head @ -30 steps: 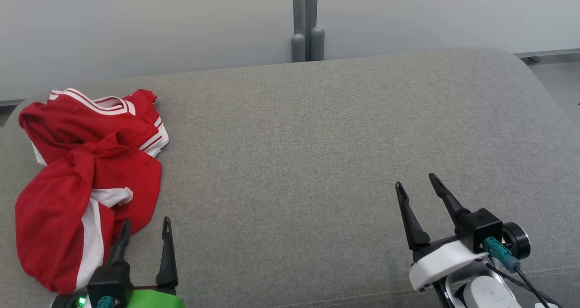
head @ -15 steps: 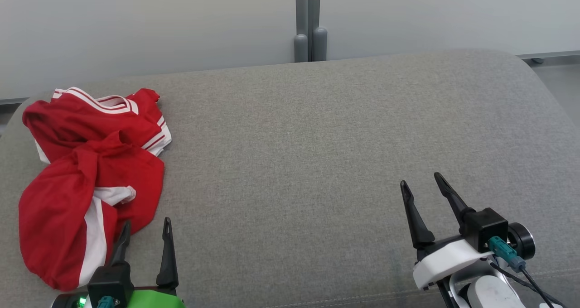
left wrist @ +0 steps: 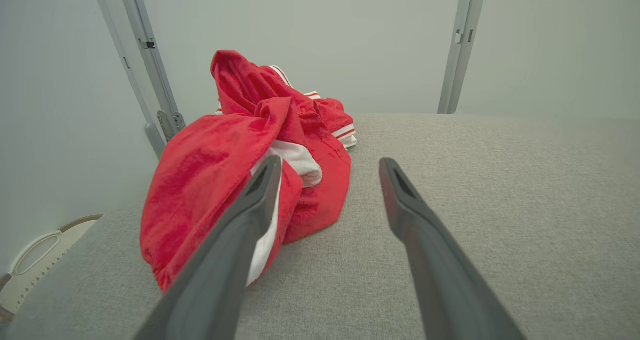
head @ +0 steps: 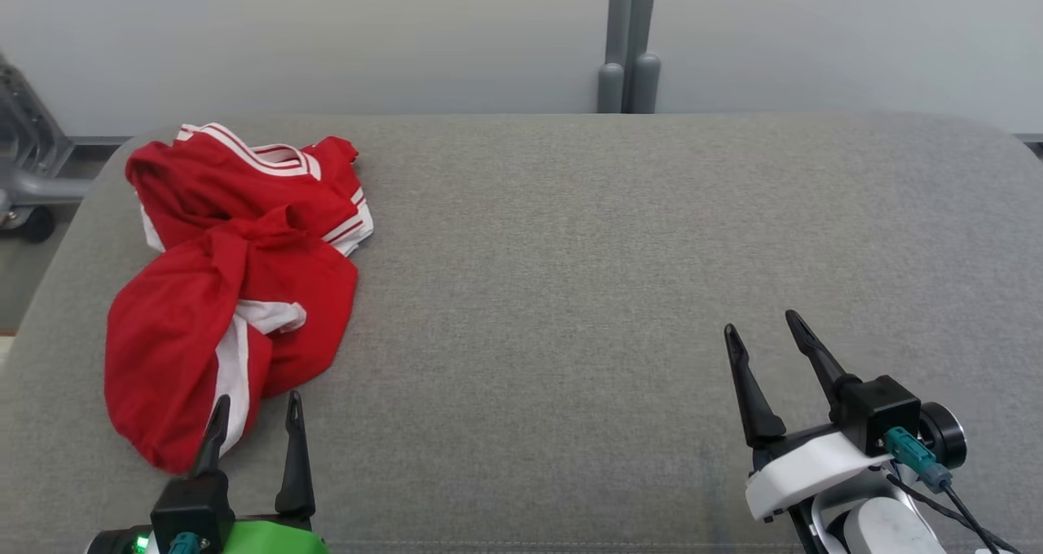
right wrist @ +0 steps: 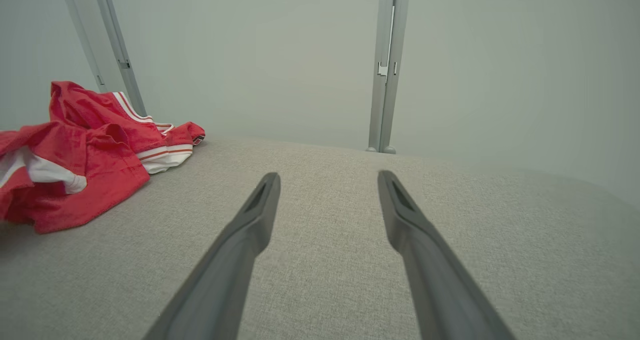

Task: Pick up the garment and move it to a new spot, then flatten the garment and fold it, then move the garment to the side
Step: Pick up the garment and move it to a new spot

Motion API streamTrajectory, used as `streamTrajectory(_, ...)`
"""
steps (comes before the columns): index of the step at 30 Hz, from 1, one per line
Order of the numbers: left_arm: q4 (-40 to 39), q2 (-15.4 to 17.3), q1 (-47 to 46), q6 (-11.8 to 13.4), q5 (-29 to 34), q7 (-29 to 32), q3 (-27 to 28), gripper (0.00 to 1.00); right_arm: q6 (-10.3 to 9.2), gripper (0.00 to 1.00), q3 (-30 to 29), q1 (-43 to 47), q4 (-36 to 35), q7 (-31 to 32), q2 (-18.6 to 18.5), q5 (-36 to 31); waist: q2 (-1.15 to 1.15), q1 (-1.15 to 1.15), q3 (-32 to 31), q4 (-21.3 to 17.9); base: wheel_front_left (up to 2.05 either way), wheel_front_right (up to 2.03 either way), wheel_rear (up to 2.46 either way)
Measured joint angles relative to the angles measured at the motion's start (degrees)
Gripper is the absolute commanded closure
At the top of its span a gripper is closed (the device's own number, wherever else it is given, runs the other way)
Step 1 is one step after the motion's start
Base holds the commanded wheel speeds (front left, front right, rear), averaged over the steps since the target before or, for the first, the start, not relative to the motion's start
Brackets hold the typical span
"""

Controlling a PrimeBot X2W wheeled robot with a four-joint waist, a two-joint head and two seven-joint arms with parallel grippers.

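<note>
A crumpled red garment [head: 228, 285] with white stripes lies bunched on the left part of the grey cushion [head: 570, 277]. My left gripper [head: 254, 399] stands open at the lower left, its fingertips just short of the garment's near edge, nothing between them. From the left wrist, the garment [left wrist: 225, 165] rises ahead and left of the open left gripper [left wrist: 327, 167], whose left finger overlaps the cloth in the picture. My right gripper [head: 762, 326] is open over bare cushion at the lower right. The right wrist view has the garment [right wrist: 85, 150] far left of the open right gripper [right wrist: 327, 177].
A pale wall with a grey vertical post [head: 627, 41] runs behind the cushion. A grey metal frame with a caster [head: 24, 179] stands off the cushion's far left corner. Bare cushion stretches from the garment to the right edge.
The whole head picture has shifted right, so the camera turned left. The garment lies as before. Both grippers stay open, holding much the same pose.
</note>
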Motion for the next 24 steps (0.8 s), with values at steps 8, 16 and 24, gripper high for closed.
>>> streamTrajectory(8, 0.14, 0.0, 0.0, 0.0, 0.0, 0.0, 0.8, 0.0, 0.62, 0.0, 0.43, 0.0, -0.09, 0.0, 0.21, -0.01, 0.0, 0.0, -0.16, 6.39, 0.0, 0.0, 0.0)
streamTrajectory(16, 0.69, 0.0, 0.0, 0.0, -0.01, 0.0, 0.69, 0.0, 0.73, 0.0, 0.55, 0.0, -0.08, 0.0, 0.56, 0.0, 0.0, 0.0, -0.61, 12.36, 0.0, 0.0, 0.0)
streamTrajectory(24, 1.08, 0.03, -0.05, -0.04, 0.0, 0.0, 1.07, 0.0, 2.01, 0.0, 2.55, -0.04, 0.63, 0.0, 1.01, -0.05, 0.0, 0.0, -1.11, 14.43, 0.0, 0.0, 0.0)
